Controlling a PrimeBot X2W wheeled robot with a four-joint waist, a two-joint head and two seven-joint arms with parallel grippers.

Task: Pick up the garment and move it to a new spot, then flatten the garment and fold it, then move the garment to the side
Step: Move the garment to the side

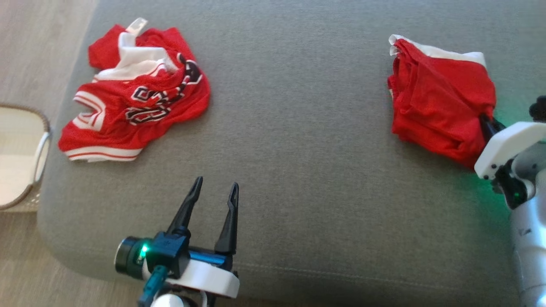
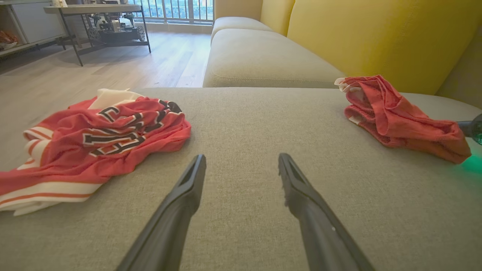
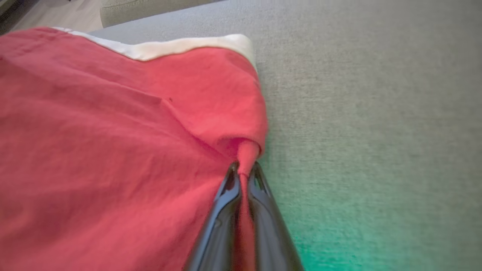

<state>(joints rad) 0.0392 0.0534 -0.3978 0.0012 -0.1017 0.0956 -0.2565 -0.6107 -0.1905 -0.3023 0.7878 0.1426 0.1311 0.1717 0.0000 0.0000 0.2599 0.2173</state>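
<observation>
From the head we look down on the grey cushion (image 1: 298, 128). A crumpled jersey (image 1: 140, 94) lies at its far left and the folded red garment (image 1: 439, 98) at its far right, well apart. A basket (image 1: 21, 157) stands on the floor (image 1: 25, 42) just beside the cushion's left edge.

The left wrist view looks along the cushion rather than down on it. It adds a yellow sofa back (image 2: 357, 34) behind the garment and a dark-framed table (image 2: 94, 9) across the room. There the garment reads as a low, rumpled bundle resting on the cushion.

The left gripper (image 1: 216, 183) hangs above the cushion's near edge. Its jaws are spread wide with bare fabric between them, touching nothing, and the jersey is off to its left.

In the head view the right gripper (image 1: 488, 121) has its fingers tucked into the garment's near right corner, so we cannot judge the jaws there. The right wrist view settles it: the two fingers are pressed together on a pinched tuck of red cloth. The garment spreads left from that tuck, its white edge on the far side.
</observation>
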